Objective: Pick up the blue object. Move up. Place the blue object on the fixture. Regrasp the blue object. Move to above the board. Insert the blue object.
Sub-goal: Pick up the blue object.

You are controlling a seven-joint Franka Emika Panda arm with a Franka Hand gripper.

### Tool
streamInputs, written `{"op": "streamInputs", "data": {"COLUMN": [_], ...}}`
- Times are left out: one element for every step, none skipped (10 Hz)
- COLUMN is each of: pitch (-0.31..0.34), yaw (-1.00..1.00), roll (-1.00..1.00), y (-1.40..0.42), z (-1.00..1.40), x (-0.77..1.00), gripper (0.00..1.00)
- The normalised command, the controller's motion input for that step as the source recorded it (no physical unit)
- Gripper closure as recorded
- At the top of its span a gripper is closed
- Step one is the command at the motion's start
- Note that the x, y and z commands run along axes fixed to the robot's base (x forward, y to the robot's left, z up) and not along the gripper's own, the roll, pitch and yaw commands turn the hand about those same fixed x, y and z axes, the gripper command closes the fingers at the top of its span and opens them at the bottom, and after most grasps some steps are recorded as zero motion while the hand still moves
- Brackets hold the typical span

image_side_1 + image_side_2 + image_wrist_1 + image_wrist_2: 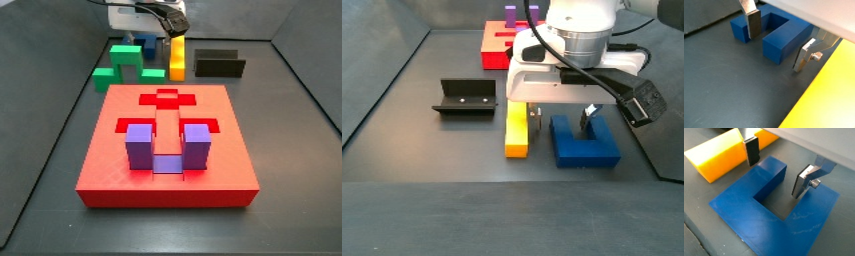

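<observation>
At the near end of the floor in a side view, the red board fills the foreground. Its shaped recesses hold one piece: a lighter purple U-shaped block seated in the nearer recess, prongs upright. Cross-shaped recess beyond it holds nothing.

Behind the board: green blocks, a yellow bar, and the black fixture off to one side. The gripper hangs at the far end by the yellow bar. The blue object partly shows from here, behind the green blocks and beside the yellow bar.

From the opposite side, nearest is the blue object, lying flat on the dark floor, just beside the yellow bar. The gripper sits low over it, fingers spread wide, nothing held. One finger comes down at the prong away from the bar; the other sits toward the bar. The fixture stands apart from these, open face showing two small holes. The board is farthest, mostly behind the arm.

Both wrist views show what the side views cannot: silver plates with dark pads straddle one prong of the blue object, with clear gaps either side. Contact not seen. The slot between the prongs is visible, floor showing through.
</observation>
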Motion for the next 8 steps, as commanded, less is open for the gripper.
{"op": "streamInputs", "data": {"pitch": [-0.114, -0.084, 0.000, 0.000, 0.000, 0.000, 0.000, 0.000], "yaw": [0.18, 0.18, 0.00, 0.00, 0.00, 0.00, 0.00, 0.00], "roll": [0.00, 0.00, 0.00, 0.00, 0.00, 0.00, 0.00, 0.00], "y": [0.06, 0.00, 0.00, 0.00, 0.00, 0.00, 0.00, 0.00], "z": [-0.25, -0.12, 0.00, 0.00, 0.00, 0.00, 0.00, 0.00], "x": [0.00, 0.00, 0.00, 0.00, 0.00, 0.00, 0.00, 0.00], "gripper": [0.00, 0.00, 0.00, 1.00, 1.00, 1.00, 1.00, 1.00]}}
